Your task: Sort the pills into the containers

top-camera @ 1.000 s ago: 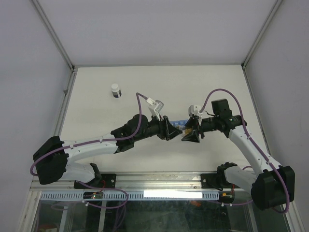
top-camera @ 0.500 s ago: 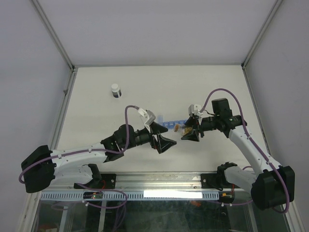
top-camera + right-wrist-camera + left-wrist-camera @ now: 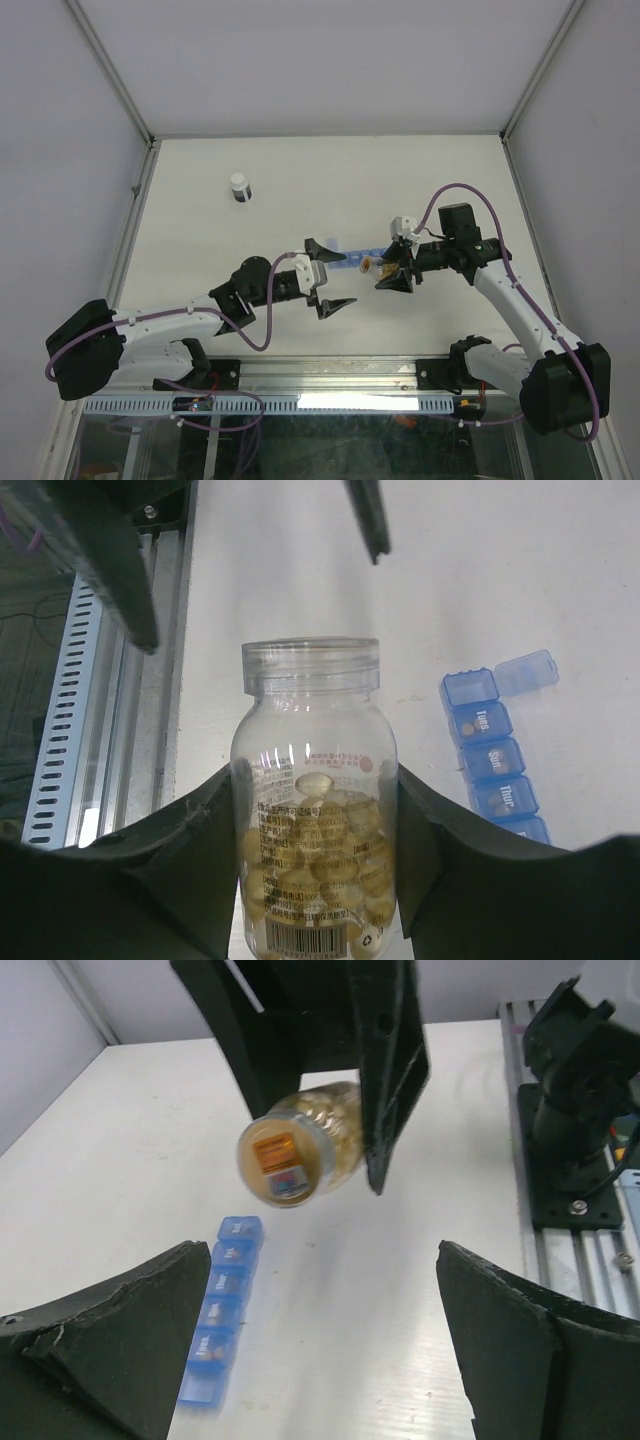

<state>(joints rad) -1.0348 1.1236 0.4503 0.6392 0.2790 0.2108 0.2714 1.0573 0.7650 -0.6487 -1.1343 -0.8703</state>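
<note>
Pills (image 3: 315,865) sit as an amber cluster at the base end of a clear bottle (image 3: 313,810), held above the surface (image 3: 300,180) just right of centre.

Top view, left to right:
- A white-capped vial (image 3: 239,187) stands alone at 10 o'clock, well apart from the rest.
- The left tool (image 3: 340,278) is at centre, jaws spread wide and gripping nothing, its opening facing 3 o'clock toward the bottle.
- The blue containers (image 3: 358,256) strip lies flat on the surface between the two tools. Its 3 o'clock end is hidden under the bottle and the right tool (image 3: 385,268).
- The right tool is closed on the bottle, one finger on each flank.
- The right arm's base plate (image 3: 575,1150) is bolted at the near edge, by the rail (image 3: 70,710).

Bottle: long axis roughly level, neck aimed at 9 o'clock straight into the left tool's gap. In the right wrist view the neck points to 12 o'clock and the rim looks uncapped.

Containers: long axis roughly 9-to-3 in the top view, just beside and below the bottle. In the right wrist view the strip is at 3 o'clock of the bottle, with the far end lid flipped open. A few brown pills show in the shut compartments.
</note>
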